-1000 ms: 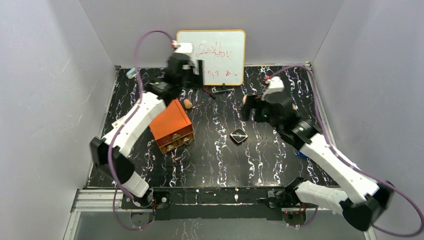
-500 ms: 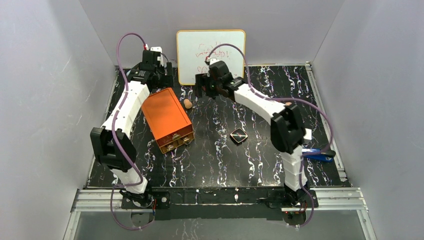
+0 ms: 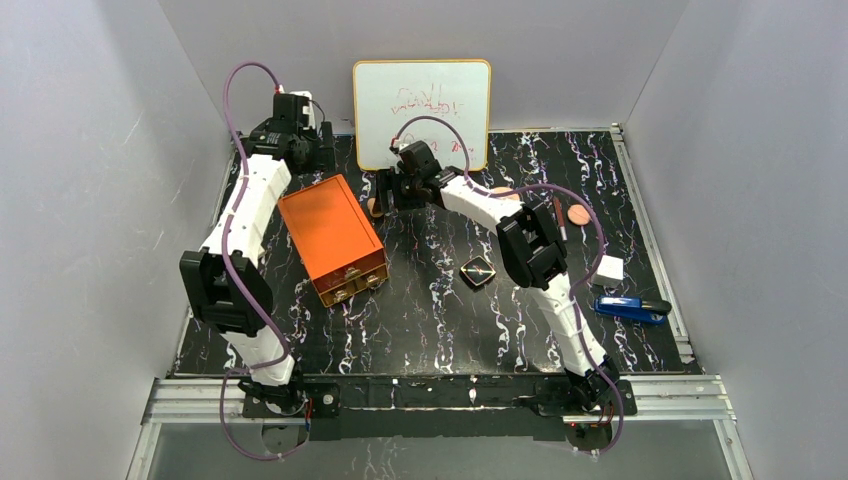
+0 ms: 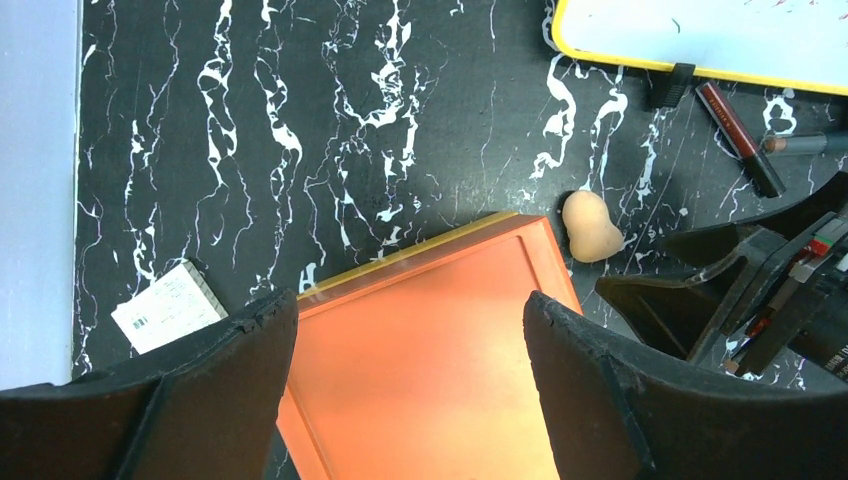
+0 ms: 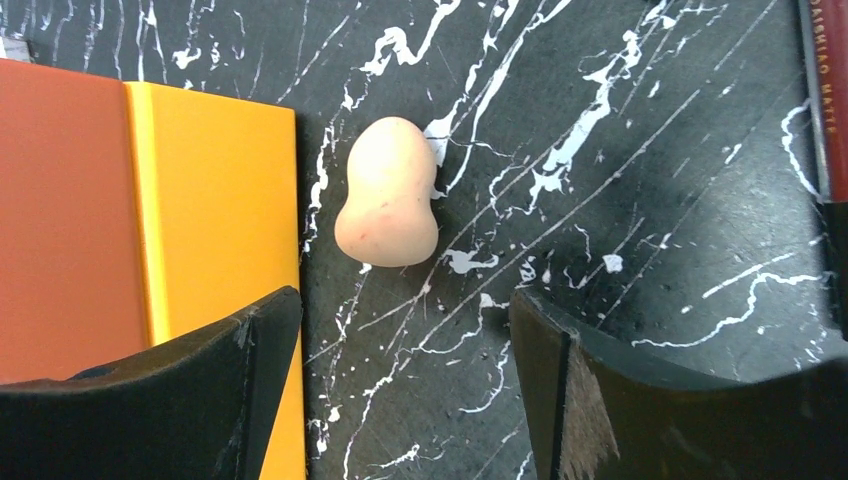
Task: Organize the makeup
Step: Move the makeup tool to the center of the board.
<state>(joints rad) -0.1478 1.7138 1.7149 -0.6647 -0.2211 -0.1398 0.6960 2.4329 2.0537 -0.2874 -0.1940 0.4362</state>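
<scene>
Swinging over from the far right, the right gripper [image 5: 400, 310] is hovering, jaws spread and empty, above the tan sponge [image 5: 388, 192], which is lying just beside the orange box [image 5: 210, 200]. The left gripper [image 4: 410, 320] is hanging spread and empty over the box. I'd be straddling the sponge clear of the box wall before closing.

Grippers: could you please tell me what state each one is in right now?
Left gripper: open, holding nothing.
Right gripper: open, empty, near the sponge.

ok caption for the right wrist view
Right gripper open over the tan sponge lying beside the orange box.
</scene>
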